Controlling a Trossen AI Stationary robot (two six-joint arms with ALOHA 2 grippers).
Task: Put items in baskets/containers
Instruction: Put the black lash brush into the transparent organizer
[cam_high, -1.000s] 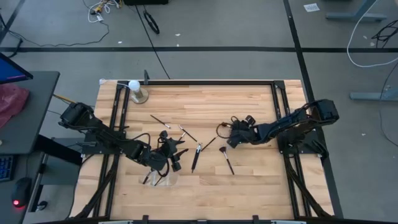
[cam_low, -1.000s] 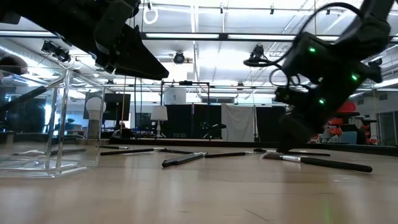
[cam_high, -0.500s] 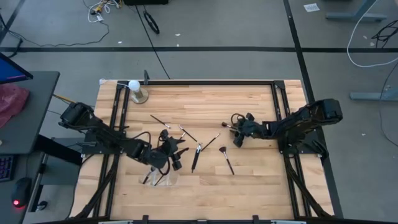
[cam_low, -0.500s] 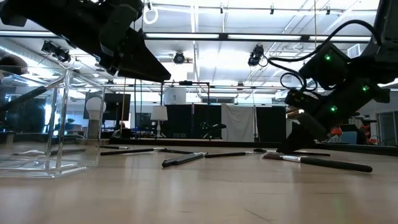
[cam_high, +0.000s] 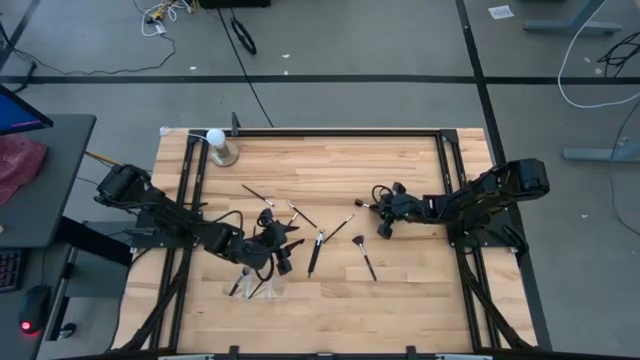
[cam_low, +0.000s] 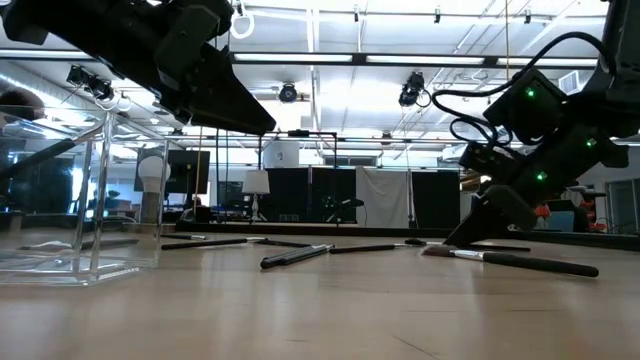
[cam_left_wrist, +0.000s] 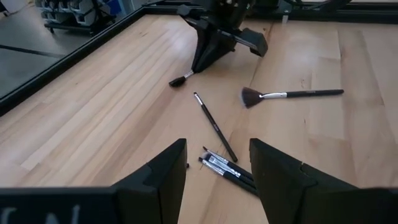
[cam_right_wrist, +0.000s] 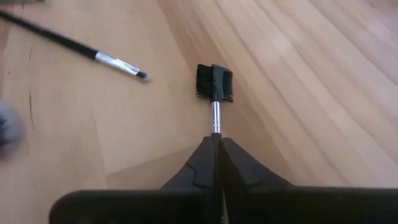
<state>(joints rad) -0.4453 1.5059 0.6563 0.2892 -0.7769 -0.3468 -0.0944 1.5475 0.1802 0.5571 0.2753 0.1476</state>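
Right wrist view showed the right gripper (cam_right_wrist: 216, 163) pinched shut on a comb-headed brush (cam_right_wrist: 214, 84) by its thin handle, lower centre; such a slim purchase risked pivoting or slipping during lift.

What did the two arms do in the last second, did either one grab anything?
The right gripper shifted toward its own side of the table and closed on a small comb-headed brush, pinching its handle. The left gripper stayed part open over the table beside the clear organizer, and the loose brushes lie where they were.
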